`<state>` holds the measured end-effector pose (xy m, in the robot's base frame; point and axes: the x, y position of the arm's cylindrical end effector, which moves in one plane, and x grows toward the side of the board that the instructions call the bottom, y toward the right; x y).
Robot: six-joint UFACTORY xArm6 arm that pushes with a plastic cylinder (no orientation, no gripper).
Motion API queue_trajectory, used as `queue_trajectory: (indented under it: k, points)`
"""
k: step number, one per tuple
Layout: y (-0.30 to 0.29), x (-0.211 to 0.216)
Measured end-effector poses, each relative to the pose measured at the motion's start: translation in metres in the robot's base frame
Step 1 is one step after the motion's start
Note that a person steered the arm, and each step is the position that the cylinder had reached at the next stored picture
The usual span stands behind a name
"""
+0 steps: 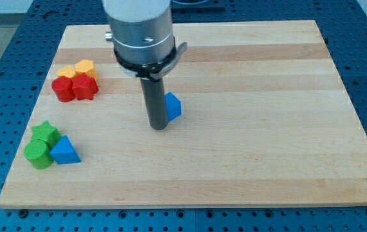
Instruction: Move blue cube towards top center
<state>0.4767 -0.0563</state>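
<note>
Item: blue cube (pixel 173 106), touching tip (pixel 159 127) on view's left. No fingers fitted. Advice: reposition tip beneath cube, push toward view's top.

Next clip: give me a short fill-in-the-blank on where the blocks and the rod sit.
My tip sits at the blue cube's view-____ side.
The blue triangular block lies beside two ____ blocks.
The yellow blocks touch the ____ blocks below them.
Missing words: left; green; red
</note>
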Motion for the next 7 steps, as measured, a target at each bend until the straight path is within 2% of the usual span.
queue_trajectory:
  k: [2, 3, 6, 7]
  points:
    - [0.000, -0.067]
    - [0.000, -0.084]
    - [0.004, -0.019]
    - [0.029, -0.021]
